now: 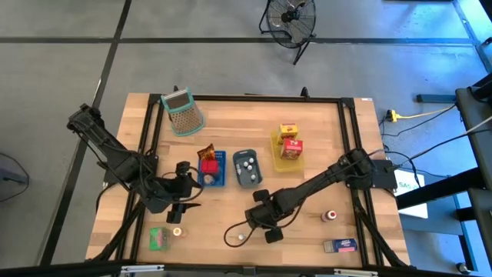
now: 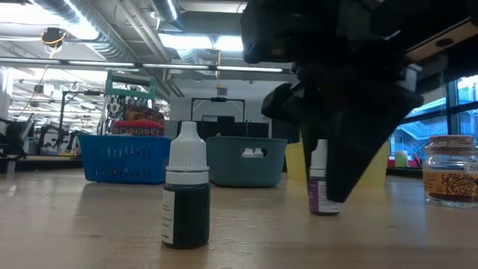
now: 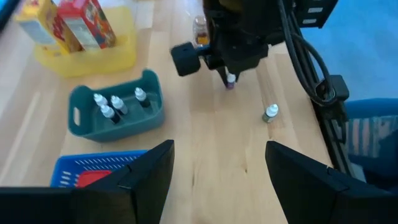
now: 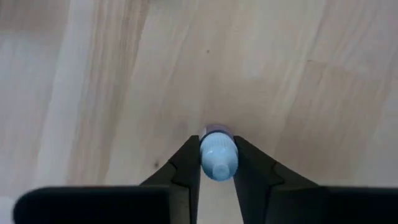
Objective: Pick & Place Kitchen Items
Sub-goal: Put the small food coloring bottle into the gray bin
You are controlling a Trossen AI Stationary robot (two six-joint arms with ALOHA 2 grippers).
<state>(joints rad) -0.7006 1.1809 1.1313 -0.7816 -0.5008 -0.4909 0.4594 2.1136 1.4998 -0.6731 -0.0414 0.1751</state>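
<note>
jar (image 2: 451, 170): cut off by edge | purple-label bottle (image 2: 321, 184): partly behind right claw (image 2: 351, 190); label unreadable

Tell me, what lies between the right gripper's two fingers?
A small dropper bottle with white cap and purple label stands between the right gripper's fingers, seen in right wrist view.

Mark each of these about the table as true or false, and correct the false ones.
1. The right gripper has its fingers on either side of a small dropper bottle. True.
2. The grey-blue tray holds nothing. False: several small dropper bottles stand in it.
3. Two cartons stand in the yellow tray. True.
4. The left gripper is holding a bottle. False: it is open with nothing between its fingers.
5. The small jar stands inside the blue basket. False: it stands on the bare table near the right arm.
</note>
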